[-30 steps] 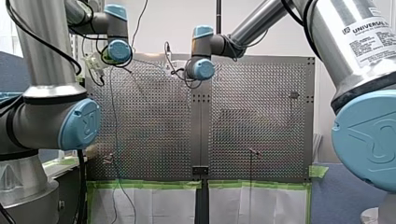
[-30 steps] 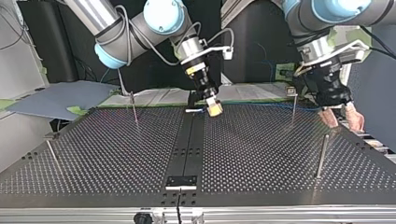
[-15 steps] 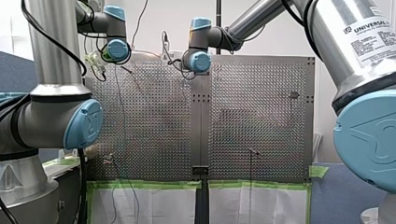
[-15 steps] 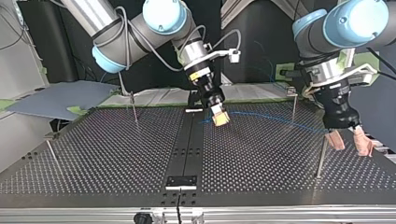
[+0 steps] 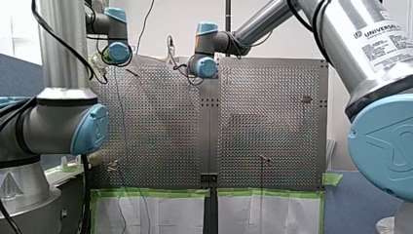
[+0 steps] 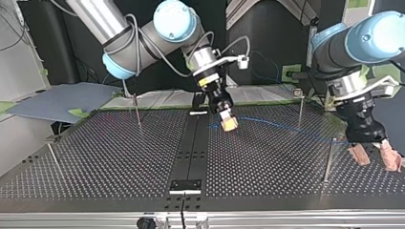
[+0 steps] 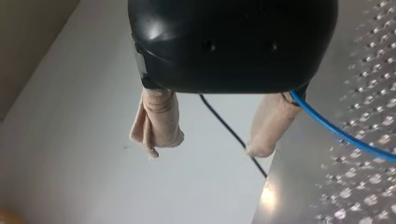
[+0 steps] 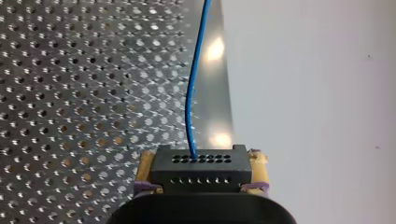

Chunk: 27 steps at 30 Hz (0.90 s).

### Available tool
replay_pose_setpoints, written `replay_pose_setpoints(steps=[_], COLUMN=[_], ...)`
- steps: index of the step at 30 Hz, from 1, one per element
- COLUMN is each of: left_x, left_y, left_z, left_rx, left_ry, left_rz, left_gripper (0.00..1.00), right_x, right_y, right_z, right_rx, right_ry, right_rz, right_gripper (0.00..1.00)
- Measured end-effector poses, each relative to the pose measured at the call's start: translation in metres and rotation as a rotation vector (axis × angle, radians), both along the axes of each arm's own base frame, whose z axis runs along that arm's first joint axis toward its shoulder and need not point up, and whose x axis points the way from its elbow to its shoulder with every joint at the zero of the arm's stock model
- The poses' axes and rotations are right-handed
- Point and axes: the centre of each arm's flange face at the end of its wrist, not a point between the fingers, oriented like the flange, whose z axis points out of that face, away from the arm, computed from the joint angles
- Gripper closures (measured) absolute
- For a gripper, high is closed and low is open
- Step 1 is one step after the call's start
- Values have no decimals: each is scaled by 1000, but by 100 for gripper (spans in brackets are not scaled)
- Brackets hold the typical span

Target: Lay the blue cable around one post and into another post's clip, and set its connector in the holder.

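close in, your right end effector [image 8: 201, 161] is pinching the black connector [image 8: 201, 175] between its yellow pads [image 8: 145, 165], and the blue cable [image 8: 189, 107] runs out of it over the worktop [image 8: 70, 93]. your left end effector [image 7: 212, 135] hangs spread, its beige pads [image 7: 156, 116] well apart. the cable passes just beside one pad, not between them as far as you can see.

in the last second the left arm has swung from beside the far post [image 6: 300, 107] to just beside the nearer post [image 6: 328, 160] at the top view's right, and the connector has come a little toward the camera. the cable now lies drawn out across the perforated plate toward that nearer post. i judge the wrap is only starting, with clip and holder still ahead.

further off, another post [image 6: 137, 110] stands at the top view's left, then a grey-blue board [image 6: 57, 102] and a dark room behind the arms.
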Motion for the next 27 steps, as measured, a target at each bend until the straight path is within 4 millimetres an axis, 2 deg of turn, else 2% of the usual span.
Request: replay_pose_setpoints(steps=[5, 13, 19, 27], left_x=[7, 30, 52, 77], left_y=[19, 50, 58, 63], left_z=[-1, -16, -22, -41], left_rx=[-8, 1, 10, 17], left_ry=[-14, 19, 34, 58], left_rz=[-6, -3, -21, -56], left_gripper=[0, 0, 0, 0], right_x=[7, 13, 15, 14], right_y=[-4, -6, -9, -13], right_z=[0, 15, 24, 23], right_rx=[-3, -20, -28, -26], right_ry=[-3, -24, -36, -38], right_rz=[2, 4, 1, -11], right_gripper=[100, 100, 100, 100])
